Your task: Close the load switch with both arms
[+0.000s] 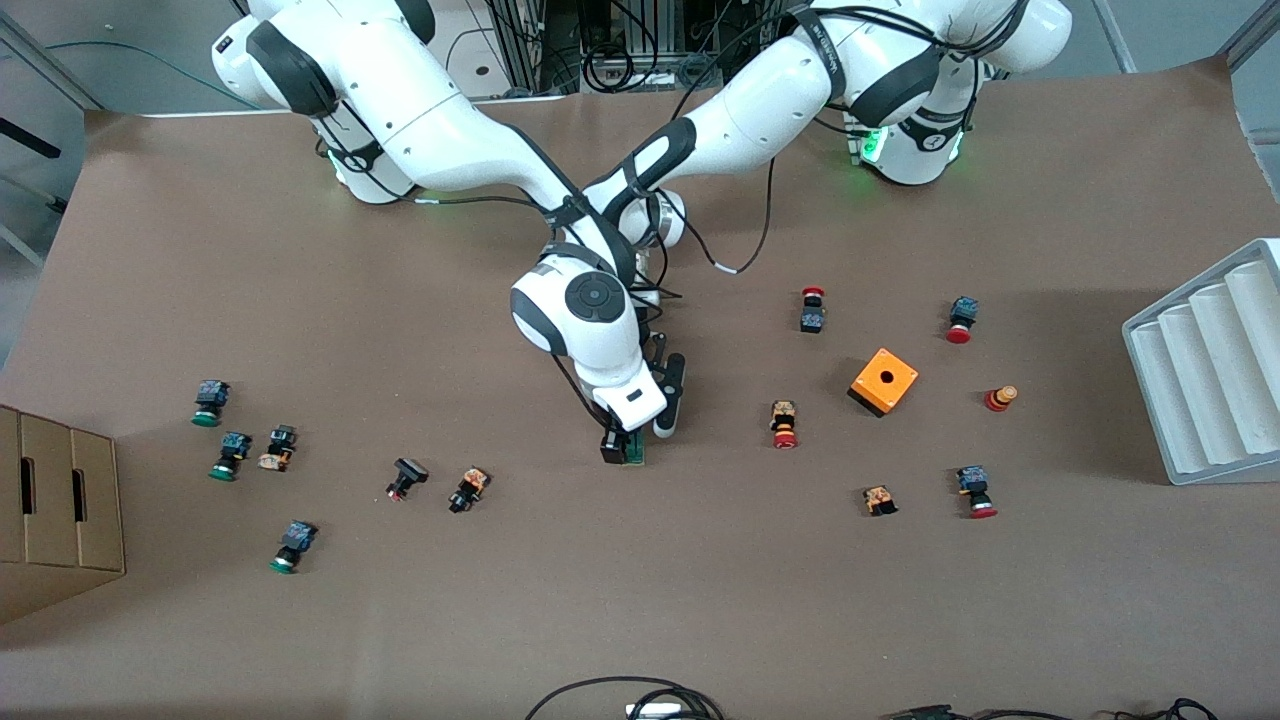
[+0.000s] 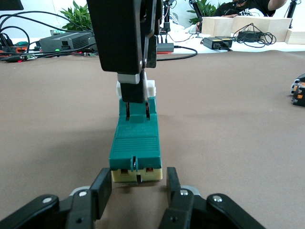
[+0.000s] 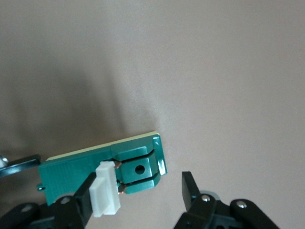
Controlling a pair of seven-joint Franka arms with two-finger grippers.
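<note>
The load switch (image 1: 636,452) is a narrow green block lying flat on the brown table mid-way between the two arms' ends. In the left wrist view the load switch (image 2: 136,143) runs away from my left gripper (image 2: 139,183), whose fingers (image 2: 101,188) close on both sides of its cream end. My right gripper (image 3: 138,183) comes down over the other end and stands open. One of its fingers (image 3: 83,193) rests against the white sliding piece (image 3: 106,188). The other finger (image 3: 189,188) stands clear of the green end. In the front view the right gripper (image 1: 622,445) hides most of the switch, and the left gripper (image 1: 664,428) is beside it.
An orange box with a hole (image 1: 884,380) and red-capped push-buttons (image 1: 785,425) lie toward the left arm's end. Green-capped push-buttons (image 1: 230,455) and a cardboard box (image 1: 60,510) are toward the right arm's end. A white ribbed tray (image 1: 1210,370) stands at the table's edge.
</note>
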